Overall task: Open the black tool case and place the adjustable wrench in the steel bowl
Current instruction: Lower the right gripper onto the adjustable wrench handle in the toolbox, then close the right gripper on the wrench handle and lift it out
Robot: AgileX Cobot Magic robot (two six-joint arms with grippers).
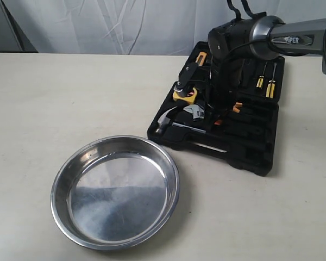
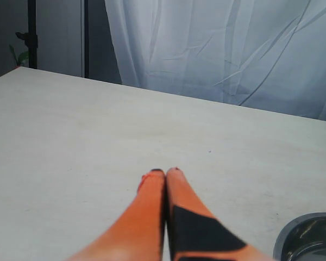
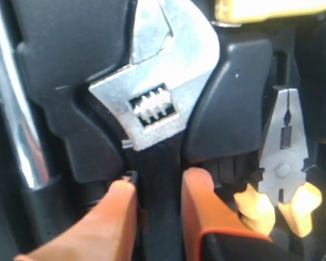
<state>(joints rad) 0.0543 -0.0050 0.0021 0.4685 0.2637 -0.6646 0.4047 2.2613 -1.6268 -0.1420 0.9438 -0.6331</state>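
Inside the open black tool case, the adjustable wrench is gripped by its handle in the half-closed right gripper; a straight lift seems called for next.

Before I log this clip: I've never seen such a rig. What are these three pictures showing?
It is a robot with two arms. The outside camera shows a table with an empty steel bowl and an open black tool case; the right arm reaches into it. The other two cameras sit on the wrists. The orange left fingers are shut over bare table, holding nothing. The right fingers appear to pinch the black handle of the adjustable wrench, in its slot beside the pliers.
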